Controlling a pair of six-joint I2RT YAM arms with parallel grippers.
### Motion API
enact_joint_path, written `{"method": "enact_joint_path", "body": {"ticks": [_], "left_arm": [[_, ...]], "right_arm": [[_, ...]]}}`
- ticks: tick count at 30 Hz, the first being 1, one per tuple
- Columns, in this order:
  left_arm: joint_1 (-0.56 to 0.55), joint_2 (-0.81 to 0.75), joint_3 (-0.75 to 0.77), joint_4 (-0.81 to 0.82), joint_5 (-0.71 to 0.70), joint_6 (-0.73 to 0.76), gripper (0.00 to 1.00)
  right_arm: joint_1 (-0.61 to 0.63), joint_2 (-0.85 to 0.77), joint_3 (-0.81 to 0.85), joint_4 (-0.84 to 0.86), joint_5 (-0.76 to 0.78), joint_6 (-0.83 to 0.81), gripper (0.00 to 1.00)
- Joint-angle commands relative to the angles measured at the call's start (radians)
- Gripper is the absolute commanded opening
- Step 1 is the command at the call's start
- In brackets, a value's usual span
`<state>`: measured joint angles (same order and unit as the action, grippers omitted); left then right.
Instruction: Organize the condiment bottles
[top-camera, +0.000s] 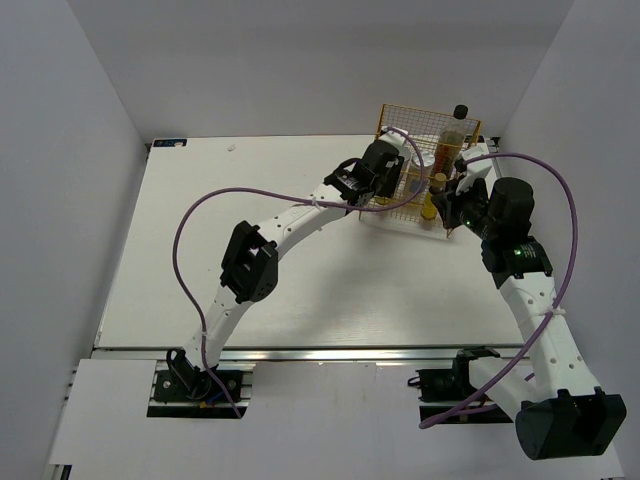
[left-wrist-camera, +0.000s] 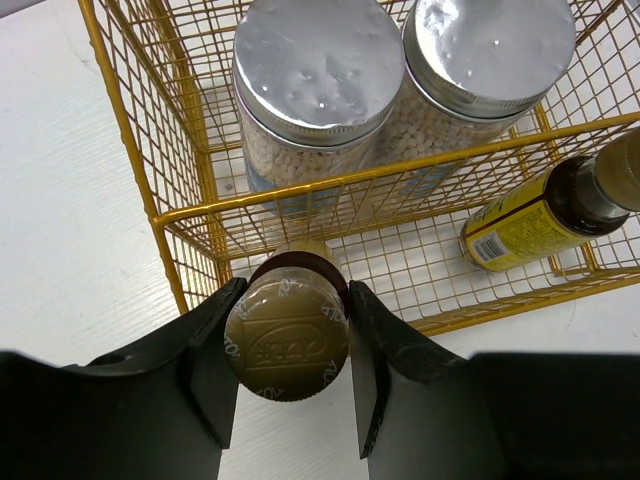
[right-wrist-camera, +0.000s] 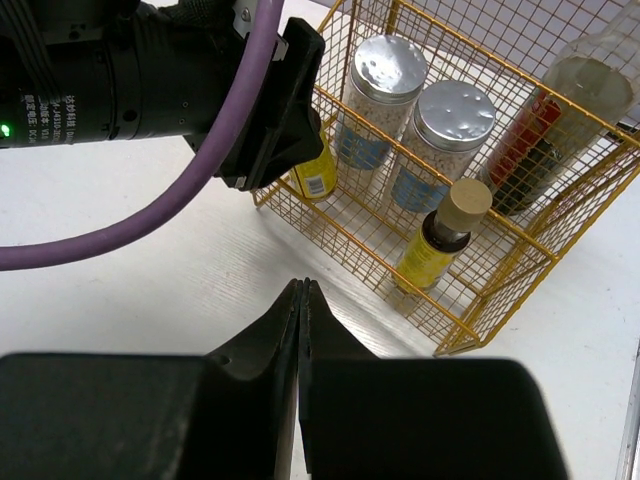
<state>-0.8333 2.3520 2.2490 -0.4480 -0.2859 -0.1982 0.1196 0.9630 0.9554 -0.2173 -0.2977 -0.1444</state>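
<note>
Bottles at the yellow wire rack (left-wrist-camera: 190, 130)

The left gripper (left-wrist-camera: 288, 335) pinches a tiny brown bottle (left-wrist-camera: 287, 345) by its tan cap at the rack's near corner. It is inside. Two white silver-topped jars (left-wrist-camera: 318, 70) (left-wrist-camera: 495, 50) stand side by side in the rack. Another tiny brown bottle (right-wrist-camera: 440, 235) leans in front of them. The tall amber bottle (right-wrist-camera: 545, 140) stands at the far end. The right gripper (right-wrist-camera: 301, 292) has its fingers pressed together, holding nothing, in front of the rack.

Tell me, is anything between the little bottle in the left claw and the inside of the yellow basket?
No. The little bottle, pinched in the left gripper, looks to be just inside the yellow basket, so its low wire front wall is not in the way. The bottle would probably only have to be let go.
</note>
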Motion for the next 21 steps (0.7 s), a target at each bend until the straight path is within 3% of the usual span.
{"method": "enact_joint_path", "body": {"ticks": [1, 13, 21], "left_arm": [[-0.004, -0.016, 0.023, 0.048, -0.03, 0.008, 0.18], [-0.006, -0.002, 0.004, 0.04, -0.03, 0.002, 0.43], [-0.007, 0.006, -0.008, 0.032, -0.039, 0.0, 0.48]], "right_arm": [[-0.005, -0.017, -0.004, 0.05, -0.004, 0.008, 0.0], [-0.012, -0.023, -0.012, 0.052, -0.006, 0.014, 0.0], [-0.017, -0.024, -0.017, 0.055, -0.008, 0.017, 0.0]]}}
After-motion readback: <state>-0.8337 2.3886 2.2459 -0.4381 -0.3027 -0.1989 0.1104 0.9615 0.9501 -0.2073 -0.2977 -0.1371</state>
